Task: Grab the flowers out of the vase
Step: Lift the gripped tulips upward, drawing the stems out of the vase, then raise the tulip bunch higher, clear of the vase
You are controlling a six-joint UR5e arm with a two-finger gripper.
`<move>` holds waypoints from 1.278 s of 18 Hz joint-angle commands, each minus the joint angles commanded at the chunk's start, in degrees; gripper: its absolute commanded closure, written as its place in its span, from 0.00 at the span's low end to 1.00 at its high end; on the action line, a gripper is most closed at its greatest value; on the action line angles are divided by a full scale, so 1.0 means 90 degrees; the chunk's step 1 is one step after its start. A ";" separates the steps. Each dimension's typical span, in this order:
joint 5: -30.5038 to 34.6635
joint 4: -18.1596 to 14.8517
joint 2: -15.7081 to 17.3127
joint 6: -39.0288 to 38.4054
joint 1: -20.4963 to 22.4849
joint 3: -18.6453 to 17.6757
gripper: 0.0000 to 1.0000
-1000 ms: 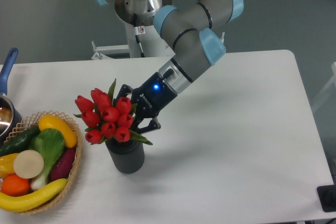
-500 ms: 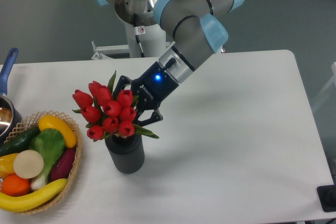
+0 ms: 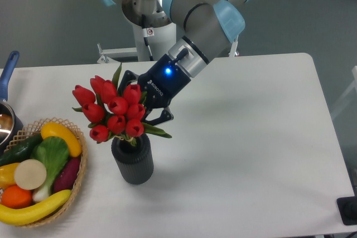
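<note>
I see my hand (image 3: 140, 106) pinching the flowers (image 3: 112, 110) from the right side, fingers pressed into the bunch behind the red buds. The bunch sits raised above the vase (image 3: 133, 160), its stems at the rim. The vase stands on the worktop (image 3: 251, 154) beside a basket (image 3: 82, 166) of fruit.

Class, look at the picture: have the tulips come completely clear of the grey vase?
No: the flowers still reach down into the mouth of the vase, with no gap showing between them.
</note>
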 joint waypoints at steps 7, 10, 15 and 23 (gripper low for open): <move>-0.0439 0.0000 0.0176 -0.0674 -0.0020 0.0332 0.58; -0.0479 0.0000 0.0186 -0.0967 -0.0020 0.0586 0.58; -0.0459 0.0000 0.0166 -0.1076 0.0136 0.0801 0.58; -0.0430 0.0010 0.0166 -0.1007 0.1639 0.0889 0.58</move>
